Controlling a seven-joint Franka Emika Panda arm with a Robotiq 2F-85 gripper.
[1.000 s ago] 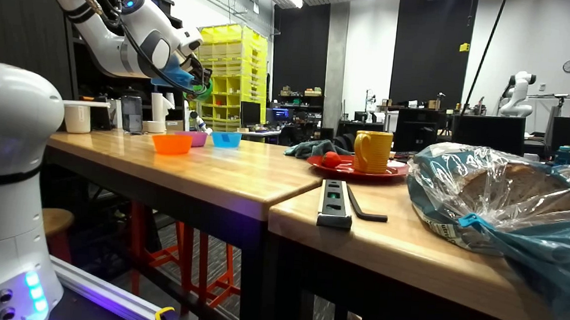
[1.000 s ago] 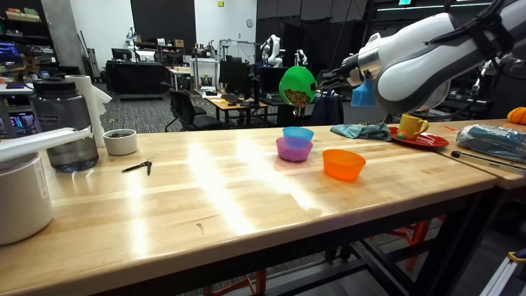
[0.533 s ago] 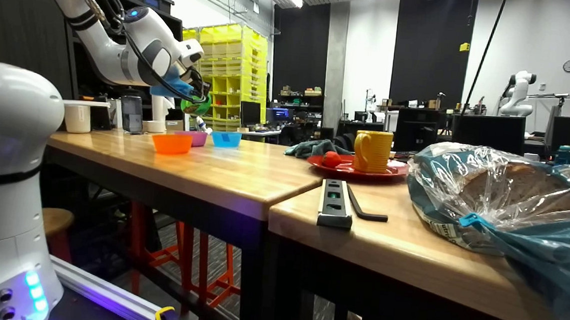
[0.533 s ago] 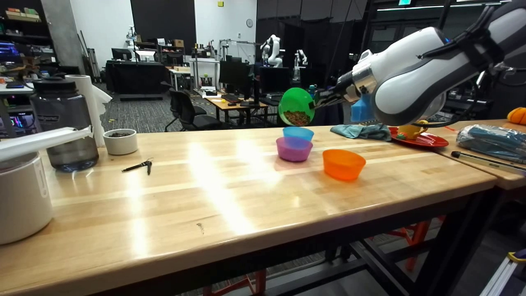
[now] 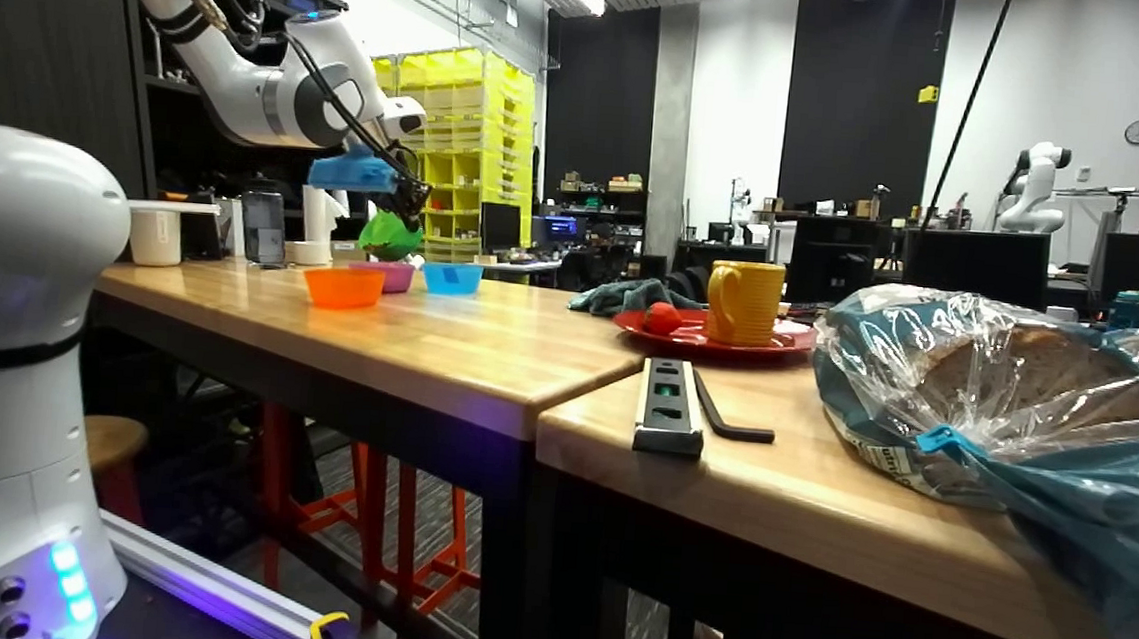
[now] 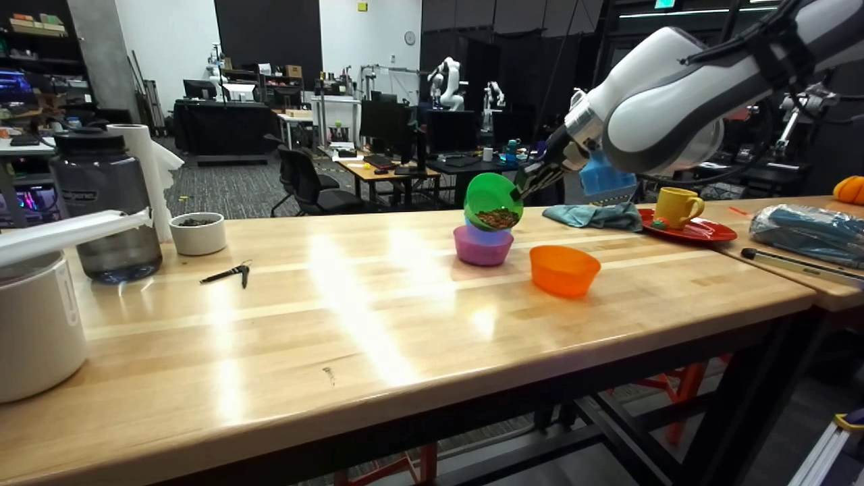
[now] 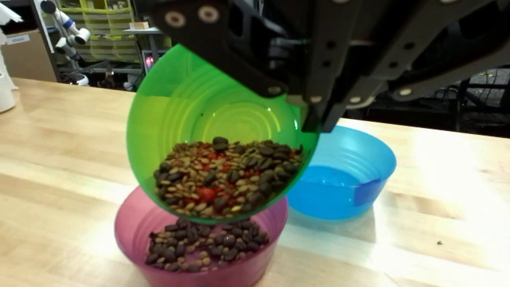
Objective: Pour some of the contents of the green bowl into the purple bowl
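Observation:
The green bowl (image 7: 239,119) is tilted on its side in the wrist view, with brown, dark and red bits gathered along its lower wall. It shows in both exterior views (image 5: 387,237) (image 6: 486,192). My gripper (image 7: 321,128) is shut on its rim, one finger inside and one outside. The purple bowl (image 7: 255,263) stands upright on the table, just below the green bowl's lower lip. Dark beans and small tan bits lie in it. It also shows in both exterior views (image 5: 395,277) (image 6: 480,252). No bits are seen falling.
A blue bowl (image 7: 338,199) stands close beside the purple one. An orange bowl (image 6: 565,273) stands nearby. A teal cloth (image 6: 594,216) and a red plate (image 6: 702,233) with a yellow mug (image 6: 675,206) lie farther along. A white cup (image 6: 197,236) and dark bottle (image 6: 108,202) stand opposite.
My gripper has come down with the green bowl, bringing it close over the purple bowl. The green bowl has turned somewhat, its contents staying along its lower side. The other bowls have not moved.

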